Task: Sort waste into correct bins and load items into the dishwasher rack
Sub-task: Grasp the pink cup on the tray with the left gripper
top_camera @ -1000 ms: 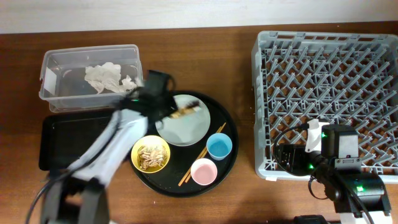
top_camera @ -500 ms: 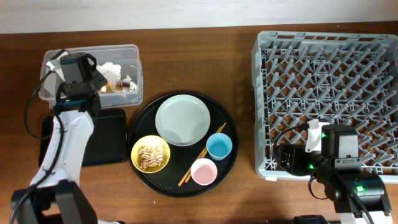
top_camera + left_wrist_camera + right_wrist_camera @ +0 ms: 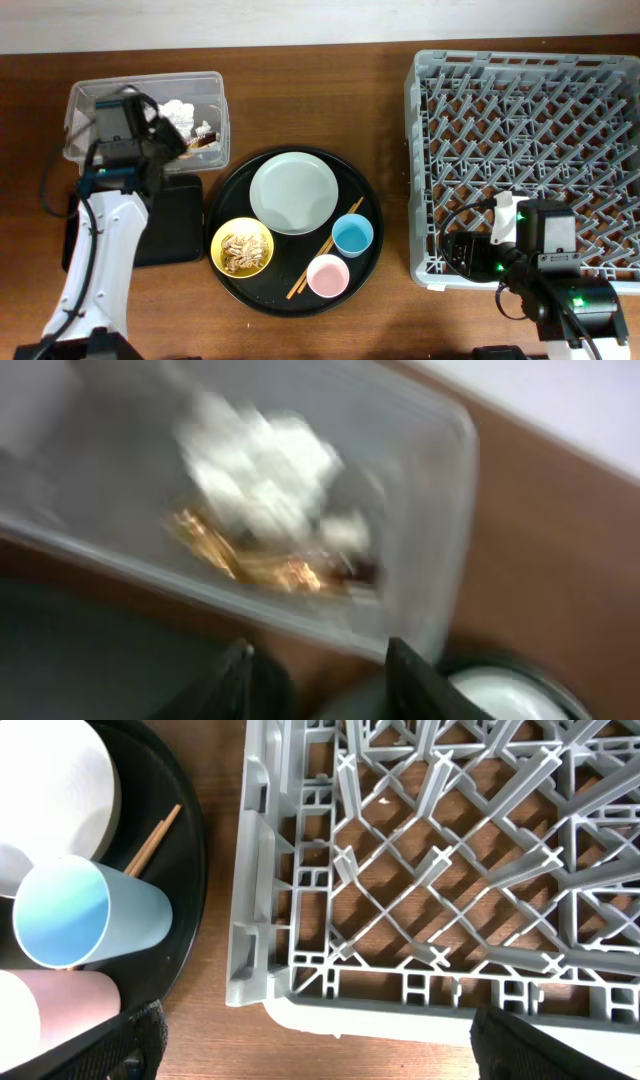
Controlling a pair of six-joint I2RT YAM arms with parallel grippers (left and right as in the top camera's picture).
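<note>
My left gripper (image 3: 170, 140) hangs open and empty at the front edge of the clear box (image 3: 75, 150). In the blurred left wrist view its fingers (image 3: 240, 672) stand apart just before the box wall (image 3: 440, 510). Inside lie the white tissue (image 3: 265, 460) and the gold-brown wrapper (image 3: 250, 560); both also show overhead, the tissue (image 3: 180, 108) and the wrapper (image 3: 205, 143). My right gripper (image 3: 462, 252) is open and empty at the front left corner of the grey rack (image 3: 530, 150). The plate (image 3: 293, 192), yellow bowl (image 3: 241, 248) with food scraps, blue cup (image 3: 352, 236), pink cup (image 3: 328, 275) and chopsticks (image 3: 318, 258) sit on the round black tray (image 3: 370, 270).
The shallow black rectangular tray (image 3: 175, 230) lies in front of the clear box, partly under my left arm. In the right wrist view the rack's corner (image 3: 260, 980) is close ahead, with the blue cup (image 3: 70, 915) and chopsticks (image 3: 155, 838) at the left.
My left gripper carried the wrapper from the plate to the clear box and let it go; the wrapper now lies in the box. The right arm has not moved.
</note>
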